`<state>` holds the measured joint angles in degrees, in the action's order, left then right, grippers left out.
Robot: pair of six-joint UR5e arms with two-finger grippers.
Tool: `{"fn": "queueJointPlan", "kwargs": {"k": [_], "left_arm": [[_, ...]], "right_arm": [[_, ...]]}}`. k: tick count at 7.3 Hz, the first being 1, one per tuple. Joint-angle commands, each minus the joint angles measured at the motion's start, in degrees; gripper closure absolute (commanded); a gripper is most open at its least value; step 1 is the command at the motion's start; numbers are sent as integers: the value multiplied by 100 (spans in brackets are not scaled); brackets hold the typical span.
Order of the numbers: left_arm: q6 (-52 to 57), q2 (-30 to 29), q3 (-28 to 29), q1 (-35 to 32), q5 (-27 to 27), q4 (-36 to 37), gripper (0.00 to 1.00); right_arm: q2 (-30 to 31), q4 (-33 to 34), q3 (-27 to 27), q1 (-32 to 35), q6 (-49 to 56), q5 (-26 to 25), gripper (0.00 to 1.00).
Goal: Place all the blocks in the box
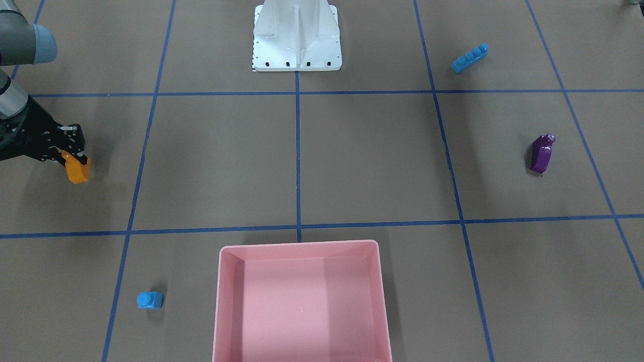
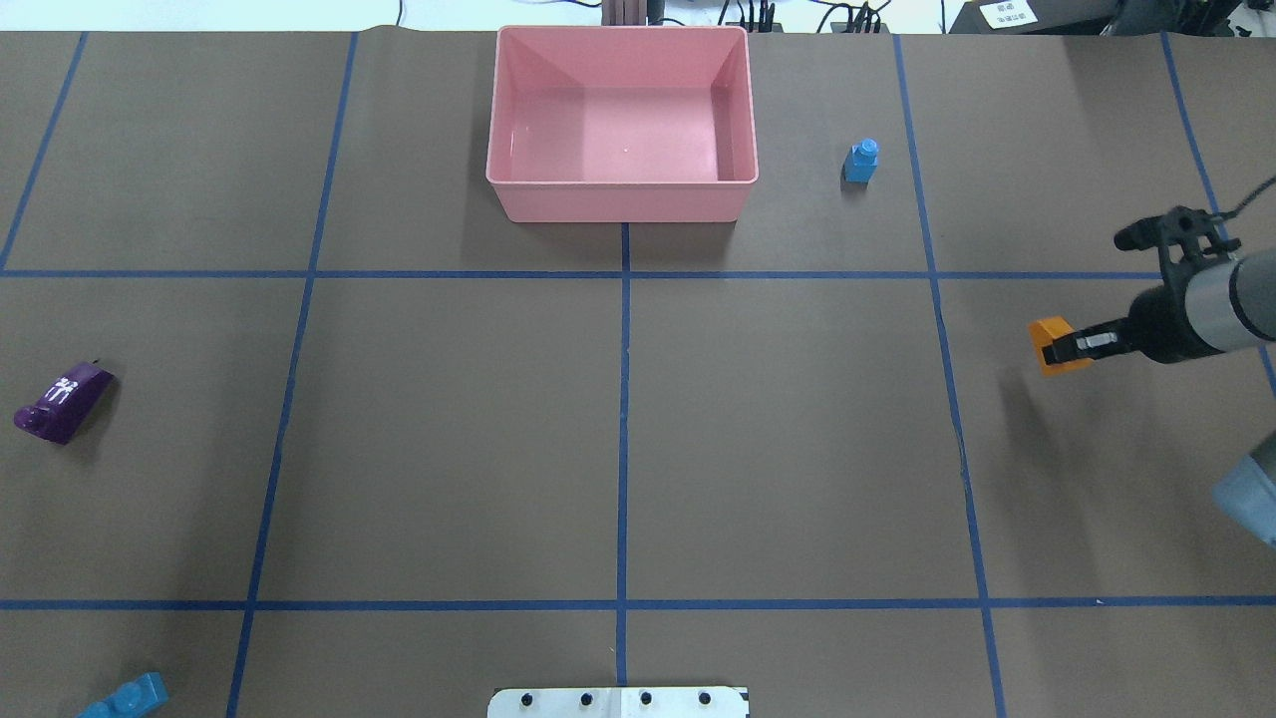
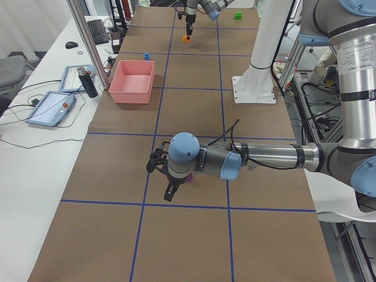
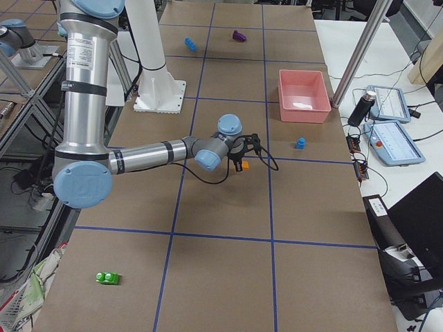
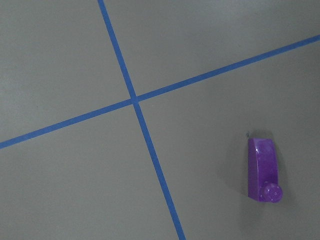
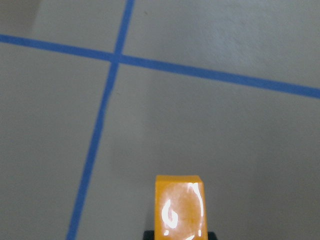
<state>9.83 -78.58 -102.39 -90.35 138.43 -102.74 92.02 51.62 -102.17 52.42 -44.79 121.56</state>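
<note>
Right tool (image 2: 1075,345) is clenched on the small orange studded plastic brick (image 2: 1047,344), apparently lifted off the brown table (image 2: 797,449) and well apart from the shallow pink plastic box (image 2: 618,204), which holds nothing. Carry step judged in hand; next it must clear the rim, then release. Left tool (image 3: 170,191) hangs near the purple sloped brick (image 2: 62,401); it is open and empty.

A brown paper sheet covers the table (image 2: 797,449), marked into large squares by blue tape lines (image 2: 623,449). Along one side runs a white desk (image 3: 29,170) holding a control tablet (image 3: 50,108), a keyboard (image 3: 96,30) and a mouse (image 3: 70,44). An aluminium post (image 3: 88,41) rises beside it, under even light.
</note>
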Motion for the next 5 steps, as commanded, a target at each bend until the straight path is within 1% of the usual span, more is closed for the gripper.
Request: {"fn": "queueJointPlan", "kwargs": {"k": [1,2,3,4,5], "left_arm": [[10,-9,-9,0,9,-9,0],[10,-43,-9,35,17,-148,0],[-16,-166,8,131,26,-437,0],[-147,-550,313,306,44,-396,0],[-270,-754,656,325,340,-457,0]], "right_arm": [[-1268,458,31,-12,-728,8,100],[-2118,1324,161,-74,-811,0,100],[-2927,2037,450,-92,-821,0,100],[-3571,2349,870,-92,-812,-9,100],[-4334,2352,1658,-92,-829,-18,100]]}}
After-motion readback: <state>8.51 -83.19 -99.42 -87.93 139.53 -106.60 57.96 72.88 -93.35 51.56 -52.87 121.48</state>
